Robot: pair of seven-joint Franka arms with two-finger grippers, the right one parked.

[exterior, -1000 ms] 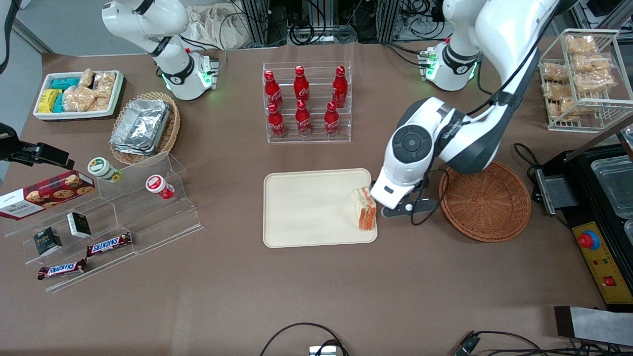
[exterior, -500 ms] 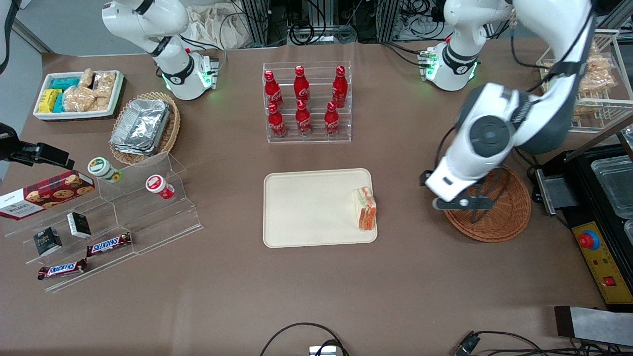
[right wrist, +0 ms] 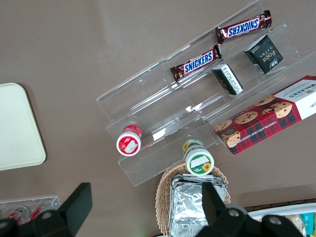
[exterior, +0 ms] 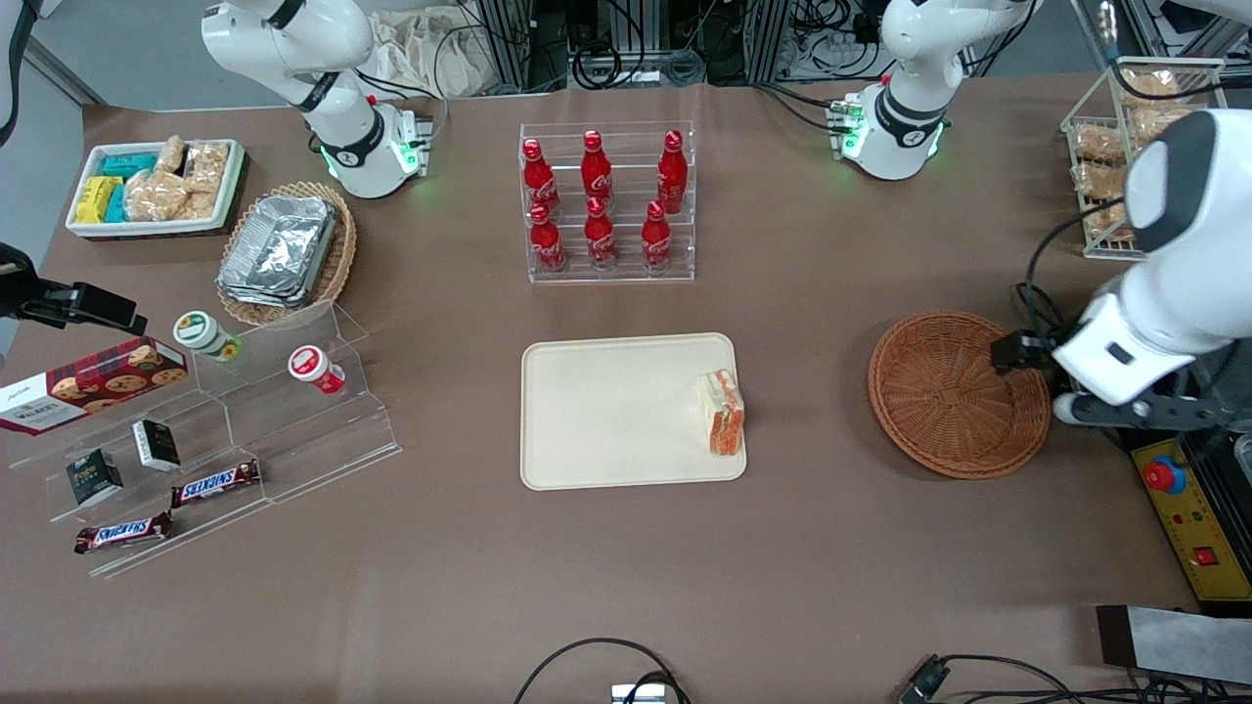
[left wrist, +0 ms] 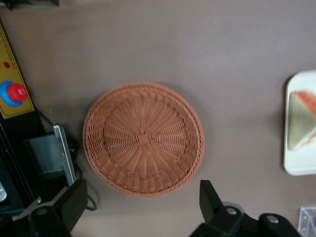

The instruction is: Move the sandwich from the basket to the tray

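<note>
The small triangular sandwich (exterior: pixel 722 420) of pale bread with an orange-red and green filling edge lies on the flat beige rectangular tray (exterior: pixel 606 411), right at the tray edge nearest the working arm's end of the table; my wrist camera catches it (left wrist: pixel 301 118) on that same tray edge (left wrist: pixel 296 165). The round reddish-brown woven wicker basket (exterior: pixel 939 430) sits on the brown table (exterior: pixel 626 567), well apart from the tray, toward the working arm's end, and it (left wrist: pixel 143 139) holds nothing.

My end effector (exterior: pixel 1135 411) hangs just beside the basket's rim, over the edge of the black box with the yellow panel and red button (exterior: pixel 1164 475). Its two dark fingers (left wrist: pixel 74 200) stand spread wide apart and grip nothing.

Farther from the front camera than the tray stands a clear acrylic rack of red bottles (exterior: pixel 602 200).
</note>
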